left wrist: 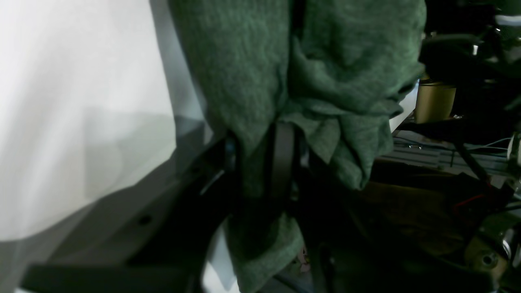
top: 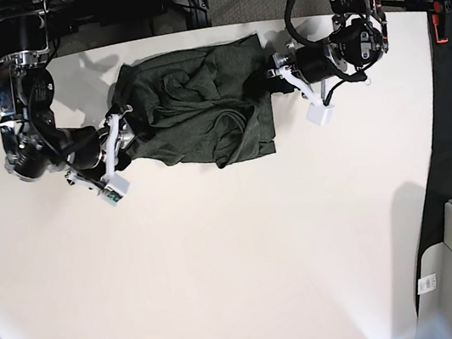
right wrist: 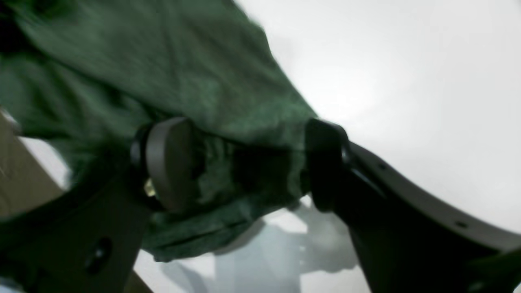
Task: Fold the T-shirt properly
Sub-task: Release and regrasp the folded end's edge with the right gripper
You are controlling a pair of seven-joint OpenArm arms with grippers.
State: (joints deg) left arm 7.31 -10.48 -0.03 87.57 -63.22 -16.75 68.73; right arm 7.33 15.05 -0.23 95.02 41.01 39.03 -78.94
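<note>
- The white tabletop fills most of the base view; its whole lower half and the right-hand stretch are bare, and its near edge runs along the bottom of the frame.
- At the left of the base view the right gripper sits against the left edge of the T-shirt. In the right wrist view its jaws stand wide apart with a bunched fold of the green fabric lying between the two pads; whether they press on it I cannot tell.
- The T-shirt lies crumpled in the upper middle of the base view, near the tabletop's far edge, its left part heaped and its right part flatter with a straight edge.
- At the right of the shirt, the left gripper meets that edge. In the left wrist view its jaws are pinched close on a gathered wad of the T-shirt.
- The tabletop's right edge runs down beside dark floor.
</note>
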